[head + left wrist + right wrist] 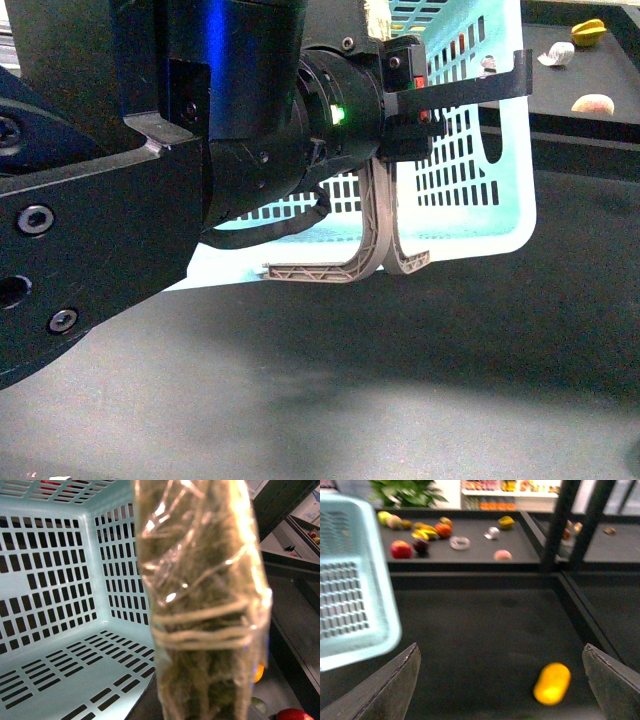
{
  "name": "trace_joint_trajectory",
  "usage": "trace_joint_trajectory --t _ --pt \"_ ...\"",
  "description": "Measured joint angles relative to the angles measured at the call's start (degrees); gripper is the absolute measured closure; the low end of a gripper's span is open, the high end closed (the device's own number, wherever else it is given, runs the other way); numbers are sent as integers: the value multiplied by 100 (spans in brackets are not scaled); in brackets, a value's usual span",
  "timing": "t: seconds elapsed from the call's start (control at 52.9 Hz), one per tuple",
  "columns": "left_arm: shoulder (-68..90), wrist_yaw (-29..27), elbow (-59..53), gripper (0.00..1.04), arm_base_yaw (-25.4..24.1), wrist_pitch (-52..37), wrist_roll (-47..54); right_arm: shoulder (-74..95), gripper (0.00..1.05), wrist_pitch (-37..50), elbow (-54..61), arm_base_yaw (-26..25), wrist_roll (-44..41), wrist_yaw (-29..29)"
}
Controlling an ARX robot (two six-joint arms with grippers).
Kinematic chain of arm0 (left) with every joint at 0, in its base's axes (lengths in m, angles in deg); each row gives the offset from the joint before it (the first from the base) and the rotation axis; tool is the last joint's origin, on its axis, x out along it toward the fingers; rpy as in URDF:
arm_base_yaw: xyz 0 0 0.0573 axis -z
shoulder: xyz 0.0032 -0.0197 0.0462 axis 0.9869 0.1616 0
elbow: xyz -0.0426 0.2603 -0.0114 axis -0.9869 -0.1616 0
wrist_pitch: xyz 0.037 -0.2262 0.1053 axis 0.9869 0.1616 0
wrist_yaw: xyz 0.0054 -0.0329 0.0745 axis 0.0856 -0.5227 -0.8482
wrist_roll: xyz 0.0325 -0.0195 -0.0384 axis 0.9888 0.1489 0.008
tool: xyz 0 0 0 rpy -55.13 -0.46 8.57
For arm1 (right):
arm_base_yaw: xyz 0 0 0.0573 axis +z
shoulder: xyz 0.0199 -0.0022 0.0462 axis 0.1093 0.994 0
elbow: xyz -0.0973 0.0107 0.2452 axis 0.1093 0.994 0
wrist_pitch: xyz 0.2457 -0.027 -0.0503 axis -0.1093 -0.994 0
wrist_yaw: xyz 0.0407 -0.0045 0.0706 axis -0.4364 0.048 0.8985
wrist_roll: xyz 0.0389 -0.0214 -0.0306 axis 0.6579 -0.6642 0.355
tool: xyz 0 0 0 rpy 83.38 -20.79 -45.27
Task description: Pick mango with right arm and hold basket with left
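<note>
The turquoise slotted basket point(470, 170) hangs tilted above the dark table, my left gripper's two grey-brown fingers showing below. My left gripper point(505, 85) is shut on the basket's rim. In the left wrist view the basket's inside point(60, 605) fills the left, and a blurred plastic-wrapped shape point(200, 605) blocks the middle. My right gripper point(500, 647) is open and empty above the table. The mango point(552, 683), a small yellow-orange oval, lies on the table between the jaws, nearer one finger point(612, 680). The basket's edge also shows in the right wrist view point(350, 595).
A raised back shelf holds fruit: a red apple point(401, 549), a round orange fruit point(443, 529), a yellow star fruit point(506, 522), a peach point(502, 555). Black frame posts point(555, 525) and a rail stand near the mango. My left arm point(150, 170) fills the front view's left.
</note>
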Motion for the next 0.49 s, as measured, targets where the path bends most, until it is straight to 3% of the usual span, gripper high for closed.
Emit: trace_joint_trajectory --t 0.246,0.492 --pt "0 2 0 100 0 2 15 1703 8 1311 -2 -1032 -175 841" --pt "0 4 0 100 0 7 20 4636 8 3694 -243 -2232 -474 1703"
